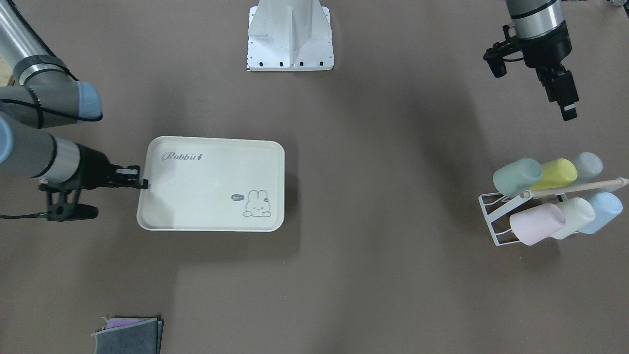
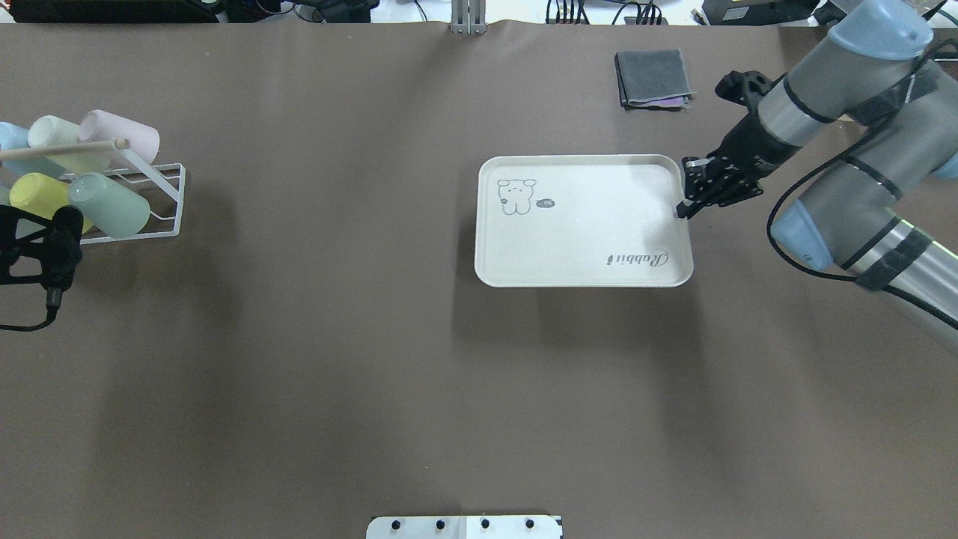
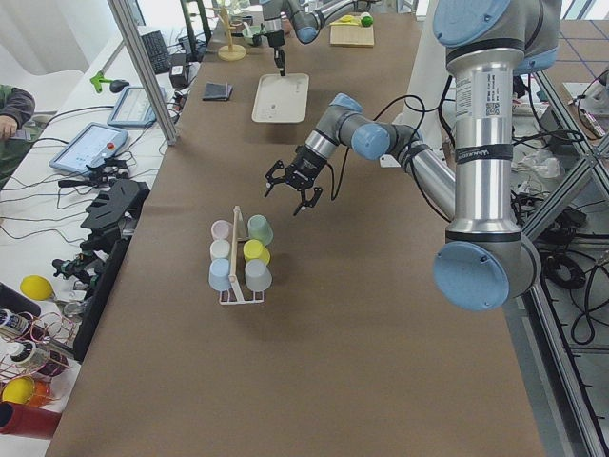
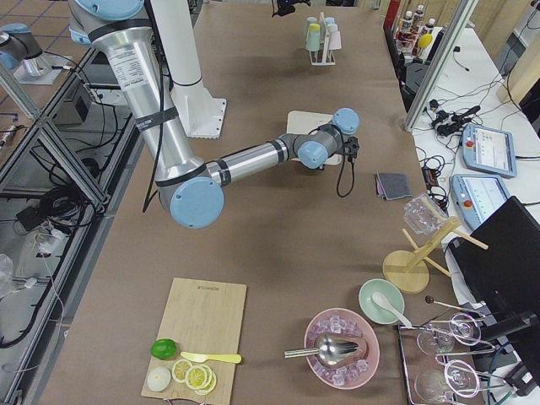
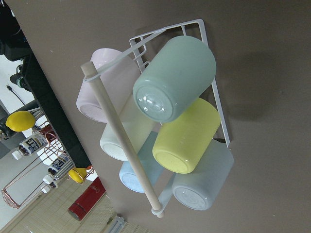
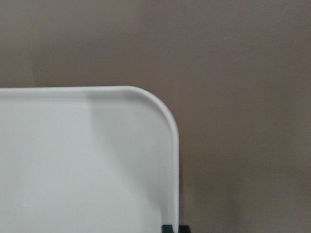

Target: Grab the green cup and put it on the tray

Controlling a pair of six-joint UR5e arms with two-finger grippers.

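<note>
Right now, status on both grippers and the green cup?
Left gripper open, short of rack. Right gripper shut on tray rim. Green cup lying on rack, untouched. Yellow cup pressed against it.

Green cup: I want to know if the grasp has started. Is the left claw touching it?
Apart. The front-facing view shows bare table between the left claw and the green cup.

Even soft light, diffuse shadows, wrist blur
</note>
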